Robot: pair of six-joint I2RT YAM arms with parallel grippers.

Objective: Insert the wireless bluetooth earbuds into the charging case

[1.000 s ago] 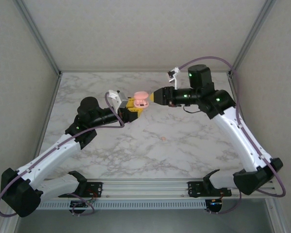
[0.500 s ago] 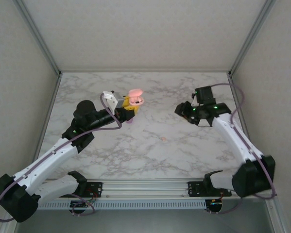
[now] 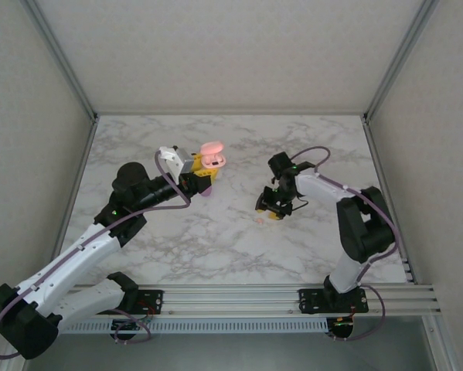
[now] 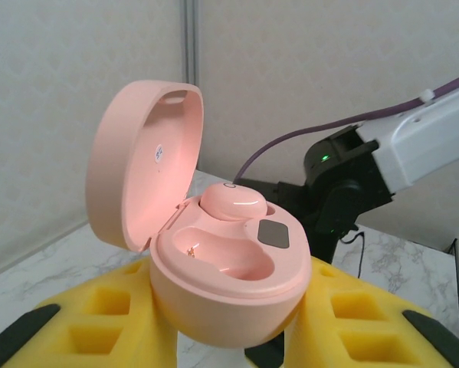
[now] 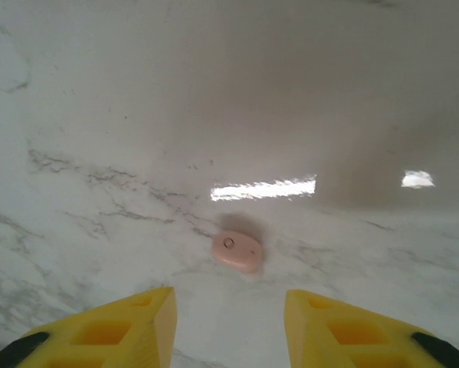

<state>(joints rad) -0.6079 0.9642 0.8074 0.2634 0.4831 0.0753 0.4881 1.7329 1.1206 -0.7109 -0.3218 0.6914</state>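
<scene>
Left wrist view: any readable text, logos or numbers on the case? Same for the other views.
No legible text in any view.
Charging case, inside of the lid: one small round mark, too small to read.
Dark panel on the case's top face: blank.
Loose earbud in the right wrist view: a tiny ring, no lettering.

Peach-pink charging case [image 4: 225,295] stands upright, clamped in the left claw [image 4: 229,341], lid swung back. One earbud [image 4: 233,203] sits in its far socket; the near socket is empty. A second pink earbud [image 5: 237,251] lies on the marble desk [image 5: 99,153] just ahead of the right claw [image 5: 229,326], in line with the gap between its parted fingers.
</scene>
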